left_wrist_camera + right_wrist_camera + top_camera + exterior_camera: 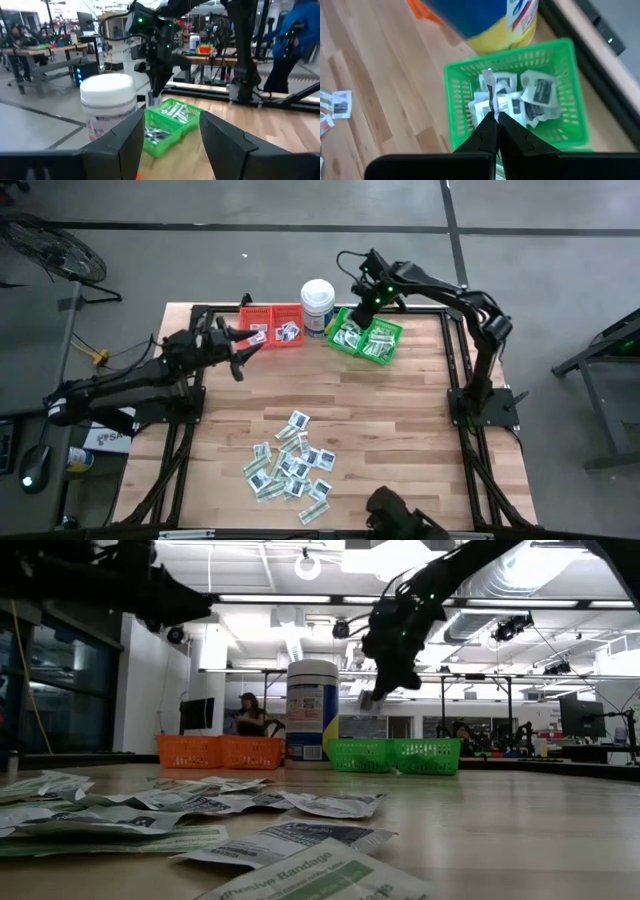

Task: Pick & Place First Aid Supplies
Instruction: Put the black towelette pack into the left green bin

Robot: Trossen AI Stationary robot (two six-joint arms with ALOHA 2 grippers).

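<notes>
A white packet [490, 92] is held pinched, hanging long axis vertical, by the closed right tool [496, 116] above one of two green bins [570, 90], while the open left tool [243, 346] hovers by two red bins [262, 313].

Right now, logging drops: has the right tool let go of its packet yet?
No. The right tool is shut on a white packet, hanging above the green bin.
</notes>
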